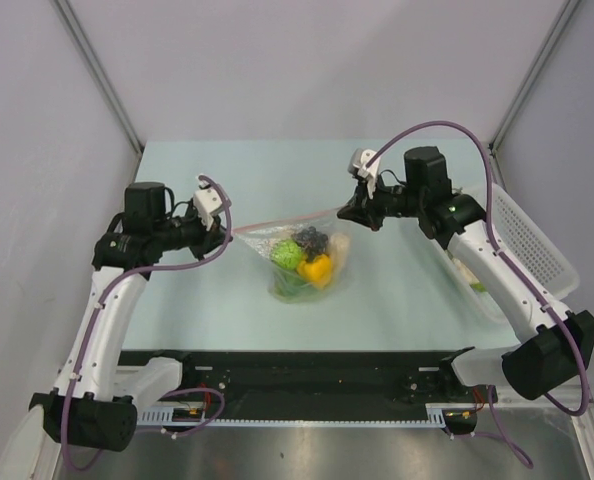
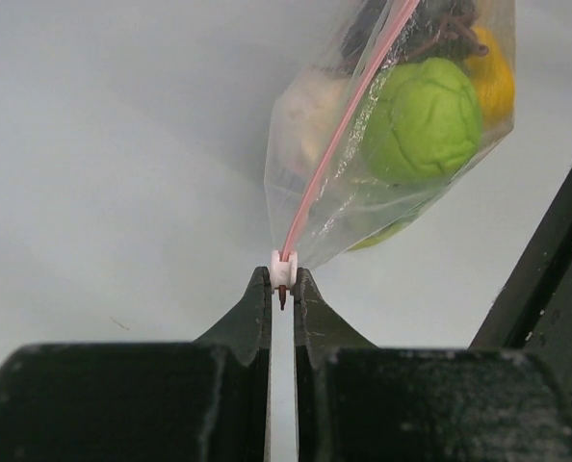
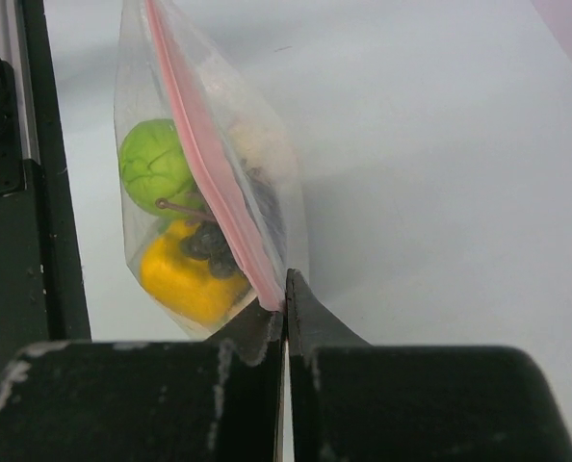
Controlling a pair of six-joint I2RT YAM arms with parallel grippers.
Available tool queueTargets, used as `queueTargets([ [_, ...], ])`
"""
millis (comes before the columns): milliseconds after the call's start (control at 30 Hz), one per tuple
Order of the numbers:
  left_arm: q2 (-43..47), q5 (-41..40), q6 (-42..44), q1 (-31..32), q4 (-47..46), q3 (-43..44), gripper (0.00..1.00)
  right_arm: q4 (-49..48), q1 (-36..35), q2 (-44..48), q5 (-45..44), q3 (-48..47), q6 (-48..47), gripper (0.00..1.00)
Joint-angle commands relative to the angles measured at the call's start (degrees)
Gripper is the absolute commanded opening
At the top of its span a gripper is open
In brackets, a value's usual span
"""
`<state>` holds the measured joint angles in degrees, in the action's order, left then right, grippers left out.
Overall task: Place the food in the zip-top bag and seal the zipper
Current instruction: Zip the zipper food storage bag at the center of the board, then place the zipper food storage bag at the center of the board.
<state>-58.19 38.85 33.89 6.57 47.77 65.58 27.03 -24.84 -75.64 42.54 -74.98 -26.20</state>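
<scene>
The clear zip-top bag (image 1: 302, 262) hangs between my two arms over the middle of the table, stretched by its pink-red zipper (image 1: 282, 220). Inside it lie the food: a green round fruit (image 2: 423, 120), an orange-yellow one (image 3: 185, 281), dark grapes (image 3: 209, 245) and a pale piece (image 2: 305, 111). My left gripper (image 2: 282, 274) is shut on the white slider (image 2: 282, 269) at the left end of the zipper (image 2: 339, 135). My right gripper (image 3: 286, 289) is shut on the bag's other end, at the pink strip (image 3: 204, 164).
A white latticed basket (image 1: 537, 245) stands at the right edge of the table, under my right arm, with something green and white showing inside. A black rail (image 1: 307, 375) runs along the near edge.
</scene>
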Motion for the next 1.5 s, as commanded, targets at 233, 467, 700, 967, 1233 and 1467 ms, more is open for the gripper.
queueTargets([
  [233,-11.1,-2.0,-13.1,-2.7,-14.4,12.6,0.0,-25.9,3.7,-3.5,-13.0,-0.6,10.3,0.0],
  [467,-21.2,-3.3,-12.5,-2.7,-20.7,23.0,0.0,-46.5,5.0,-10.4,-16.5,-1.0,10.5,0.0],
  [700,-19.6,0.4,-5.2,-2.4,-17.6,14.7,0.0,-27.4,3.2,-15.2,-3.4,-1.0,0.6,0.0],
  [967,-11.1,1.0,0.0,1.2,-15.2,-9.0,0.0,-6.9,-1.3,-18.1,-0.9,6.8,-9.2,0.0],
  [1233,-4.8,-0.2,4.6,5.0,-13.8,-22.9,0.0,-4.0,-8.7,-14.8,-2.5,16.7,-13.5,0.0],
  [1467,0.2,-1.5,7.2,8.1,-11.5,-28.1,0.16,0.7,-11.5,-11.9,-5.9,18.5,-14.8,0.42],
])
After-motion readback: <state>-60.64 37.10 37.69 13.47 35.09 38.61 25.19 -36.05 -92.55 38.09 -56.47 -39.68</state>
